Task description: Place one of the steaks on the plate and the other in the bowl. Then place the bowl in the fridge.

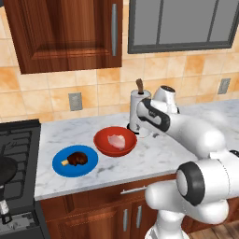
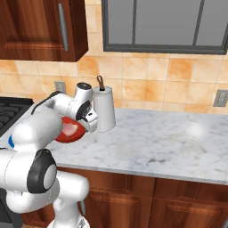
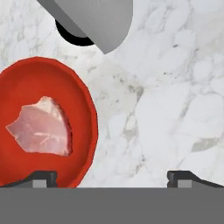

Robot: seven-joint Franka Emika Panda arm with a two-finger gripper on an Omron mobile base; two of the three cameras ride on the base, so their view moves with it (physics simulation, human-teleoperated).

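Observation:
The red bowl (image 1: 105, 145) sits mid-counter with the pale pink raw steak (image 1: 116, 141) lying flat in it. To its left, the blue plate (image 1: 62, 166) carries the dark brown chicken drumstick (image 1: 77, 158). My gripper (image 3: 113, 178) hangs open above the bowl's right rim (image 3: 89, 118), holding nothing, with one fingertip (image 3: 43, 177) over the bowl and the other over bare marble. The pink steak (image 3: 41, 127) lies left of the gripper's centre. In the right base view the gripper (image 2: 91, 121) points down beside the bowl (image 2: 69, 131), which my arm partly hides. The fridge is out of view.
A white paper towel holder (image 1: 138, 109) stands just behind the bowl, close to my hand (image 2: 104, 111). A black stove (image 1: 18, 144) with a dark pan (image 1: 5, 170) borders the counter's left end. Wooden cabinets hang overhead. Marble counter (image 2: 169, 138) stretches to the right.

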